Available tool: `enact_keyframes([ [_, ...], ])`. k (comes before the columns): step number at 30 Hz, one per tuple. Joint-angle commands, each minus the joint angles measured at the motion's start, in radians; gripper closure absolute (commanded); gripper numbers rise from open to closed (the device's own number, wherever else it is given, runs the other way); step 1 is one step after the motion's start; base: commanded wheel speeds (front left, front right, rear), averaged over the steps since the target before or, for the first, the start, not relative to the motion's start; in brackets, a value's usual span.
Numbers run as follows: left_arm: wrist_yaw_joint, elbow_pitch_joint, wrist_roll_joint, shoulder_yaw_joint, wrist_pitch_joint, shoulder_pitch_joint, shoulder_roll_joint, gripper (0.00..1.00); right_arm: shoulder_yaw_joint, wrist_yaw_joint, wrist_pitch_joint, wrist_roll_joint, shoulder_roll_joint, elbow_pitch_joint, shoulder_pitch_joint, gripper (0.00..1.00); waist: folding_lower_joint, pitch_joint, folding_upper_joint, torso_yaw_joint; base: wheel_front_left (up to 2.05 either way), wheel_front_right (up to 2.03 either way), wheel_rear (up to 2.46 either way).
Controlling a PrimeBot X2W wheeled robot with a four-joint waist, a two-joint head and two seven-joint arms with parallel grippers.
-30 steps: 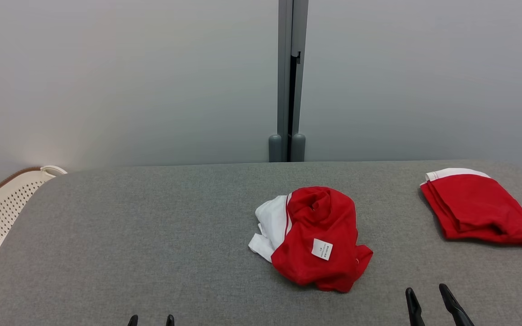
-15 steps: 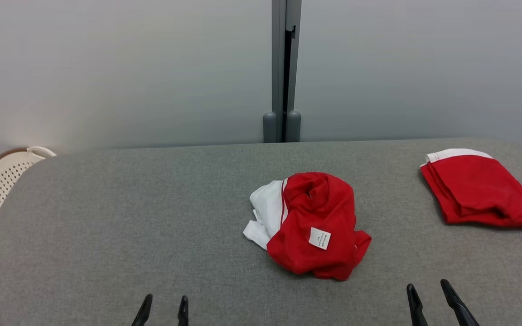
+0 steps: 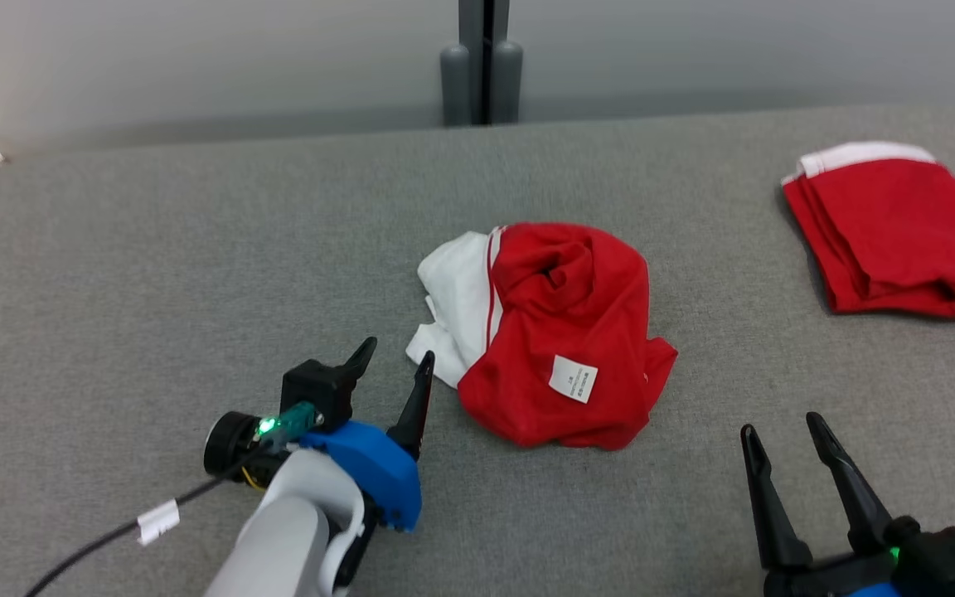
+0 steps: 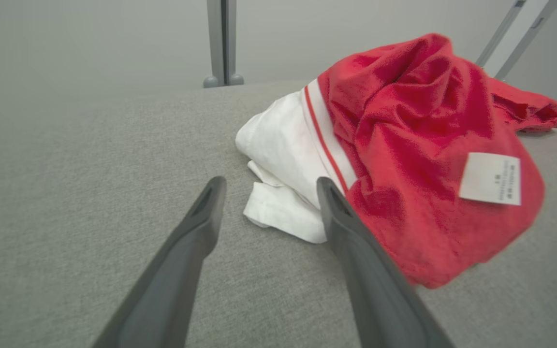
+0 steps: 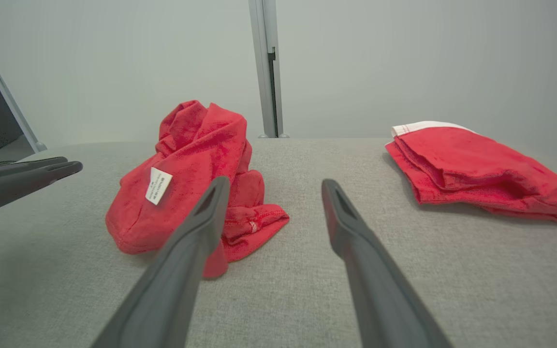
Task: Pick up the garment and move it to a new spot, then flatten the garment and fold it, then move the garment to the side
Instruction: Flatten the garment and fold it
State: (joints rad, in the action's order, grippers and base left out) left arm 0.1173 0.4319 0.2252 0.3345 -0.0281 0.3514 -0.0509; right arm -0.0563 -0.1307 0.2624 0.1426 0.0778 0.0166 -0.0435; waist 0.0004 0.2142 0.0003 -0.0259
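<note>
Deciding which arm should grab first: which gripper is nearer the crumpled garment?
Left. The left gripper, open, is right at the white edge of the crumpled garment; the right gripper, open, is farther off, to its near right.

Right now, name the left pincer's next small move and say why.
Probably ease the left pincer forward onto the white corner of the crumpled red-and-white garment and close: its jaws stand open just short of it, holding nothing.

A test lab: grey padded table (image 3: 154, 249), bare partition panels (image 5: 114, 63).
</note>
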Motion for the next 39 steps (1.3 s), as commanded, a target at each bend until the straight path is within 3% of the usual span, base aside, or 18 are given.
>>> enact_keyframes([
  [1, 0.005, 0.036, 0.014, 0.005, 0.033, 0.060, -0.001, 0.00, 0.001, 0.000, 0.003, -0.004, 0.008, 0.006, 0.024, 0.00, -0.0004, 0.037, -0.0003, 0.002, 0.00, 0.00, 0.00],
  [6, -0.003, 0.161, 0.053, 0.014, 0.114, 0.190, 0.000, 0.00, 0.009, 0.000, 0.003, -0.008, 0.009, 0.009, 0.056, 0.00, -0.0004, 0.096, -0.0003, -0.030, 0.00, 0.00, 0.00],
  [11, 0.004, 0.246, 0.079, 0.022, 0.115, 0.248, 0.000, 0.00, 0.020, 0.000, 0.003, 0.003, 0.005, 0.010, 0.068, 0.00, -0.0004, 0.125, -0.0003, -0.055, 0.00, 0.00, 0.00],
  [14, 0.008, 0.289, 0.099, 0.035, 0.107, 0.266, 0.000, 1.00, 0.019, 0.000, 0.003, 0.009, 0.002, 0.013, 0.079, 0.00, -0.0004, 0.135, -0.0003, -0.063, 0.00, 0.00, 0.00],
  [20, 0.016, 0.275, 0.208, 0.102, 0.065, 0.302, 0.000, 1.00, 0.031, 0.000, 0.003, 0.001, 0.007, 0.008, 0.082, 0.00, -0.0004, 0.128, -0.0003, -0.053, 0.00, 0.00, 0.00],
  [24, 0.014, 0.156, 0.389, 0.149, 0.047, 0.336, 0.003, 1.00, 0.033, 0.000, 0.003, 0.000, 0.006, -0.001, 0.073, 0.00, -0.0004, 0.097, -0.0003, -0.032, 0.00, 0.00, 0.00],
  [30, 0.014, -0.037, 0.598, 0.190, 0.140, 0.460, 0.001, 1.00, 0.011, 0.000, 0.003, 0.008, -0.003, -0.015, 0.069, 0.00, -0.0004, 0.042, -0.0003, -0.021, 0.00, 0.00, 0.00],
  [32, 0.014, -0.063, 0.623, 0.198, 0.164, 0.485, 0.001, 1.00, 0.005, 0.000, 0.003, 0.009, -0.004, -0.017, 0.070, 0.00, -0.0004, 0.034, -0.0003, -0.025, 0.00, 0.00, 0.00],
  [39, 0.002, -0.165, 0.782, 0.220, 0.252, 0.704, 0.001, 1.00, -0.028, 0.000, 0.003, 0.018, -0.016, -0.028, 0.085, 0.00, -0.0004, 0.000, -0.0003, -0.105, 0.00, 0.00, 0.00],
])
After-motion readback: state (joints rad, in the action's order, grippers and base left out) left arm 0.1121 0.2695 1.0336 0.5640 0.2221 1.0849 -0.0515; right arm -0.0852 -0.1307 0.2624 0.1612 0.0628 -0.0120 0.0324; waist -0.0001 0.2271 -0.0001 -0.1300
